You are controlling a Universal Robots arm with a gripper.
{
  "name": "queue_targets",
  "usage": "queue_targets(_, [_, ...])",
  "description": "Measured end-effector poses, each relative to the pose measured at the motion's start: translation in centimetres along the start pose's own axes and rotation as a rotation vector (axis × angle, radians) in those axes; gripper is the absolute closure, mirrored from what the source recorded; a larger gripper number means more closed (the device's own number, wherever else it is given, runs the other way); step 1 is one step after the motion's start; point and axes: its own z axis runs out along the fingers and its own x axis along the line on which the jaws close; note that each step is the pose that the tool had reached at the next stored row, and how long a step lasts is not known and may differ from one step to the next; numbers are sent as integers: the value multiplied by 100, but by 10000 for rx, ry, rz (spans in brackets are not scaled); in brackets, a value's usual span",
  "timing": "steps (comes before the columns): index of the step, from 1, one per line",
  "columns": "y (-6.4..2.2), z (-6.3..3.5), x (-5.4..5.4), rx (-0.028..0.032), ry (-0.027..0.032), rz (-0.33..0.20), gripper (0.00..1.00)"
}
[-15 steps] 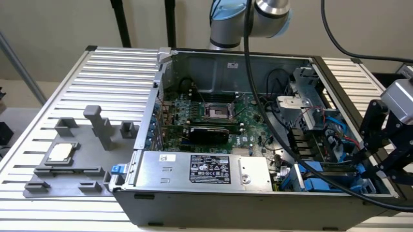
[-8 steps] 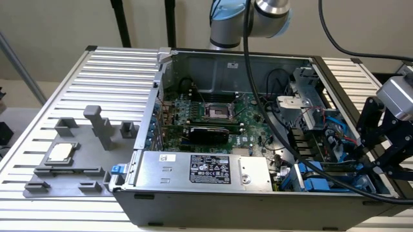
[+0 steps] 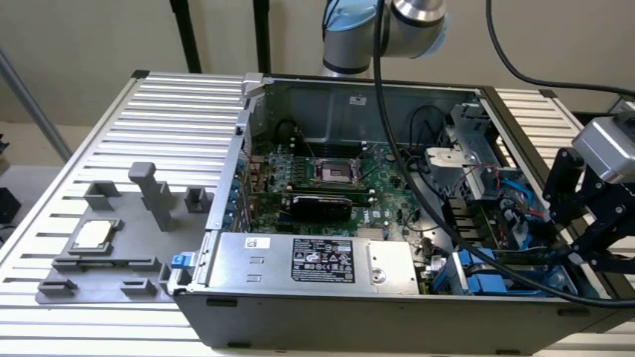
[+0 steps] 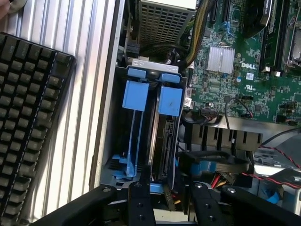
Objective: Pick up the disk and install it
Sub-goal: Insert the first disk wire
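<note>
The disk (image 4: pixel 162 146) stands on edge in the drive bay at the corner of the open computer case (image 3: pixel 397 316), with a bright blue rail tab (image 4: pixel 169 99) at its far end. In the exterior view the bay's blue parts (image 3: pixel 491 282) show at the case's lower right corner. My gripper (image 4: pixel 164 188) hovers over the near end of the disk, its black fingers (image 4: pixel 136 202) apart on either side of it and gripping nothing. In the exterior view the gripper (image 3: pixel 585 253) hangs over the right rim of the case.
A second blue rail (image 4: pixel 135 96) sits in the slot beside the disk. Red, yellow and black cables (image 4: pixel 221 176) crowd the bay's other side. A black keyboard (image 4: pixel 28 117) lies outside the case. The silver power supply (image 3: pixel 308 262) and a grey fixture (image 3: pixel 109 268) with a processor chip (image 3: pixel 91 234) lie towards the exterior view's left.
</note>
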Motion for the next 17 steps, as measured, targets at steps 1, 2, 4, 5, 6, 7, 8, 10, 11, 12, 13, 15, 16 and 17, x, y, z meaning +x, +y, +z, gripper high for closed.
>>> queue_targets(1, [-1, 2, -10, -1, 1, -13, 63])
queue_targets(2, [-3, 4, -20, -2, 1, -28, 63])
queue_targets(4, [-11, 6, -37, -4, 3, -58, 63])
queue_targets(5, [-14, 7, -43, -5, 4, -71, 63])
queue_targets(6, [-17, 8, -48, -6, 4, -85, 63])
queue_targets(7, [-20, 9, -53, -8, 5, -100, 63])
queue_targets(8, [-22, 8, -58, -9, 7, -114, 63])
queue_targets(10, [-25, 10, -66, -11, 8, -146, 63])
queue_targets(11, [-27, 11, -69, -13, 9, -164, 63])
queue_targets(12, [-28, 12, -72, -14, 9, -180, 66])
queue_targets(13, [-29, 12, -74, -15, 11, -198, 66])
queue_targets(15, [-32, 12, -77, -18, 14, -235, 73])
queue_targets(16, [-33, 13, -78, -20, 15, -254, 73])
queue_targets(17, [-33, 13, -78, -21, 16, -275, 73])
